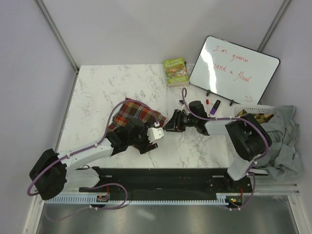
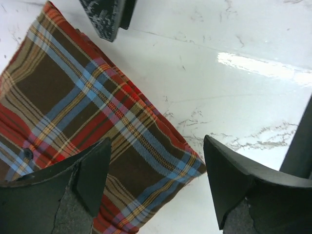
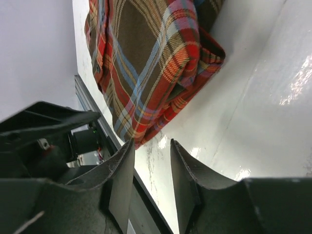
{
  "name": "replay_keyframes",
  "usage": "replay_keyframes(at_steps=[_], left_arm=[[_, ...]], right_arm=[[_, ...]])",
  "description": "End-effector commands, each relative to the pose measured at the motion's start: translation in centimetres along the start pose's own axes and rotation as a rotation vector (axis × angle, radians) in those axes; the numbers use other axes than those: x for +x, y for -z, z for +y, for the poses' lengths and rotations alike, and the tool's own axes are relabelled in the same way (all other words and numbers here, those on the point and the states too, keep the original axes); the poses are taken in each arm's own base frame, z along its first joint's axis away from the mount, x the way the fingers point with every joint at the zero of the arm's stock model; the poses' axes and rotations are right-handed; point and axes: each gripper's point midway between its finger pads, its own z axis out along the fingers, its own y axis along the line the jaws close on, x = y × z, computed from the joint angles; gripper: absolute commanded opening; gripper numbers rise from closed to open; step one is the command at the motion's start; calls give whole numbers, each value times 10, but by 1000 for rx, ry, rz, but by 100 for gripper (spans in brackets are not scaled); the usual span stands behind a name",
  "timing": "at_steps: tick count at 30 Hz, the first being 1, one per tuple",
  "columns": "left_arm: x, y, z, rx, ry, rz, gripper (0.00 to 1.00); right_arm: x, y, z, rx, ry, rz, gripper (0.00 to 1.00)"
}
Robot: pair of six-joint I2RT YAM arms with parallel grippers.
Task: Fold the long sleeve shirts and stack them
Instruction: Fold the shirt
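Note:
A folded plaid flannel shirt point(image 1: 139, 111) in red-orange, brown and blue checks lies on the marble table left of centre. It also shows in the left wrist view point(image 2: 83, 112) and the right wrist view point(image 3: 151, 53). My left gripper point(image 1: 146, 129) is open and empty, and hovers over the shirt's near right corner point(image 2: 157, 146). My right gripper point(image 1: 168, 124) points left at the shirt's far right corner. Its jaws stand a little apart with nothing between them point(image 3: 151, 144). A grey cloth garment point(image 1: 282, 131) hangs bunched at the table's right edge.
A white basket point(image 1: 256, 111) stands at the right by the grey cloth. A whiteboard point(image 1: 234, 70) with red writing leans at the back right, with markers point(image 1: 210, 105) in front of it. A green book point(image 1: 176, 71) lies at the back centre.

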Motion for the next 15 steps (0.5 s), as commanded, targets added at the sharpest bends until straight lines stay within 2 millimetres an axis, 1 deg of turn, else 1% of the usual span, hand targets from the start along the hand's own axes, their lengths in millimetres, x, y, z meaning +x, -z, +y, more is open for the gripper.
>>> replay_keyframes(at_steps=[1,5,6,7,9,10,11,14,15], left_arm=[[-11,-14,24,-181,60,28,83],[-14,-25,19,-180,37,28,79],[-14,-26,21,-192,34,34,74],[-12,-27,25,-214,34,46,72],[-8,-33,29,-235,25,69,69],[-5,-35,35,-265,25,88,68],[0,-39,35,-266,23,113,66],[-5,-41,36,-257,45,100,52],[-10,-37,36,-255,57,80,42]], right_arm=[[-18,-5,7,-42,-56,-83,40],[-17,-7,5,-35,-61,-71,38],[-17,-7,4,-35,-63,-70,37],[-17,-7,3,-34,-65,-69,37],[-14,-7,3,-32,-81,-64,37],[-15,-7,4,-39,-80,-67,36],[-13,-6,3,-40,-88,-64,36],[-10,-6,3,-47,-94,-60,35],[-10,-6,3,-52,-97,-59,35]])
